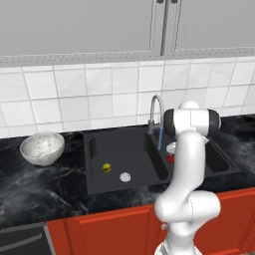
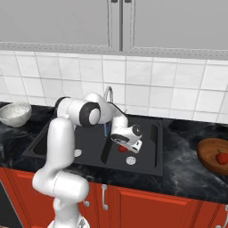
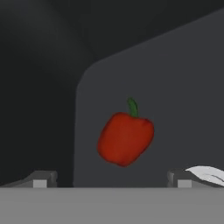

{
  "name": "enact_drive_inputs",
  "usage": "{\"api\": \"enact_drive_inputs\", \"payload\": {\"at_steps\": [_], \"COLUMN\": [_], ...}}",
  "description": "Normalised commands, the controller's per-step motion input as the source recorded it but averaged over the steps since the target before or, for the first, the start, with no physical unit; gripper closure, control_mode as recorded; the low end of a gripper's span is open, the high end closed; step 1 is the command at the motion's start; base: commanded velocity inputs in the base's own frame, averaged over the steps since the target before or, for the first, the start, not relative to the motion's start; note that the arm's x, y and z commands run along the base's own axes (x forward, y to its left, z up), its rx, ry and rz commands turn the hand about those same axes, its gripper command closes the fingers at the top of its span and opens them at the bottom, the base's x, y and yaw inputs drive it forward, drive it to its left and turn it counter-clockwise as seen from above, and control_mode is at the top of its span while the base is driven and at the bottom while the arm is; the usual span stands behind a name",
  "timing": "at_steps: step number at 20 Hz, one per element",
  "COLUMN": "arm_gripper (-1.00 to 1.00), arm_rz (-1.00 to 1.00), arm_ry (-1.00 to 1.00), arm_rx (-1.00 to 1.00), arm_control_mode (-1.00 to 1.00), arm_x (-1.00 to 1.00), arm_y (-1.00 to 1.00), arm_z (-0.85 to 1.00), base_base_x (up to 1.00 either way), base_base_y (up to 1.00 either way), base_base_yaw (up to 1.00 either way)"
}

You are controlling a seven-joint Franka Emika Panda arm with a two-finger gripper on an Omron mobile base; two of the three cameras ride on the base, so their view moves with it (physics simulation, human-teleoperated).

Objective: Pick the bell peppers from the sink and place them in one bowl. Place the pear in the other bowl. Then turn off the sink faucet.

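Hand view: glossy red bell pepper [image 3: 125, 138], green stem, matte sink [image 3: 175, 87].

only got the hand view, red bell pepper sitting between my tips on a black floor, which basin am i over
Observer: The right basin of the sink. The pincer hangs open just above that bell pepper.
Operator: ok and where's the pear
Observer: In the left basin. The pear lies on the floor near the drain disc.
Operator: tap off yet?
Observer: No, a blue stream runs down from the faucet.
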Motion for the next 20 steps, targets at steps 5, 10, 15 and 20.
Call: {"api": "enact_drive_inputs", "payload": {"at_steps": [5, 10, 15, 20], "arm_gripper": [-1.00, -1.00, -1.00, 1.00], "arm_rz": [0.00, 0.00, -0.01, -0.02], "arm_ry": [0.00, 0.03, 0.04, 0.02], "arm_rx": [0.00, 0.00, 0.00, 0.00], "arm_control_mode": [-1.00, -1.00, -1.00, -1.00], "arm_x": [0.36, 0.31, 0.25, 0.28], "arm_y": [0.00, 0.00, 0.00, 0.02], "arm_z": [-0.33, -0.29, -0.29, -0.35], "base_base_x": [0.00, 0.00, 0.00, 0.00], "base_base_y": [0.00, 0.00, 0.00, 0.00], "base_base_yaw": [0.00, 0.00, 0.00, 0.00]}}
